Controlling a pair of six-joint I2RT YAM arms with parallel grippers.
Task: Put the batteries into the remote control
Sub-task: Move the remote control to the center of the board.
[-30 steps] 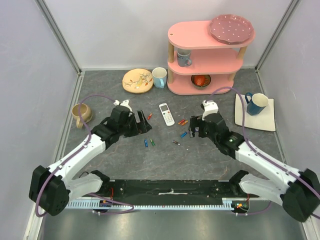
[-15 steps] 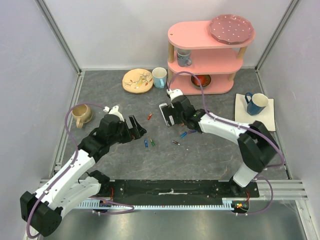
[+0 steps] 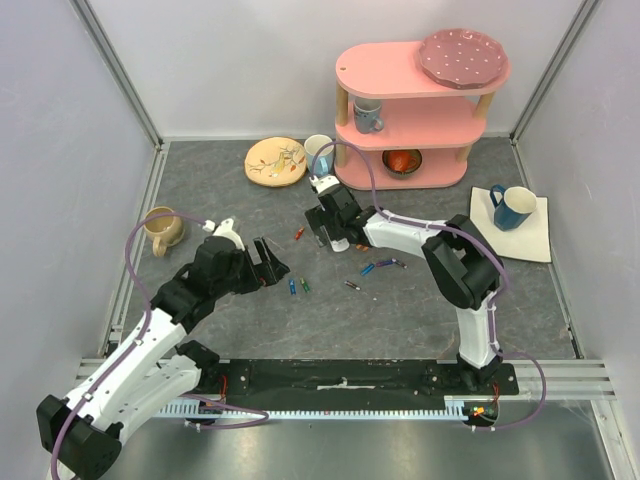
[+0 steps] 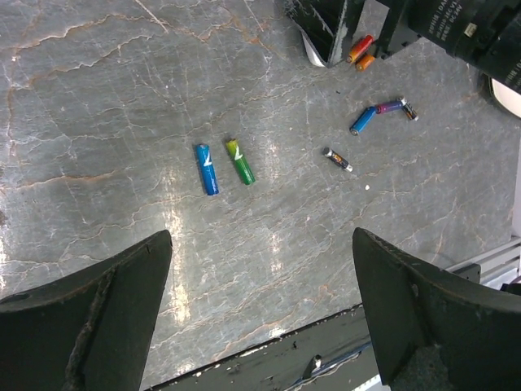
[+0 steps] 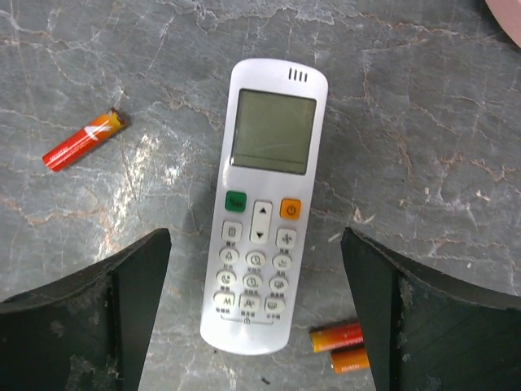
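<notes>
We see the remote control (image 5: 262, 208) between the fingers of our right gripper (image 5: 254, 269), lone battery (image 5: 84, 140) to its left, battery pair (image 5: 346, 346) at its near-right corner

left arm (image 3: 150, 322) reaches forward and inward, left gripper (image 3: 268, 262) tilted down with its fingers (image 4: 98, 309) spread wide. right arm (image 3: 400, 233) rises from its base, bends hard at the elbow and stretches leftward, right gripper (image 3: 326, 232) tilted down, its fingers (image 5: 89, 309) also wide apart.
</notes>
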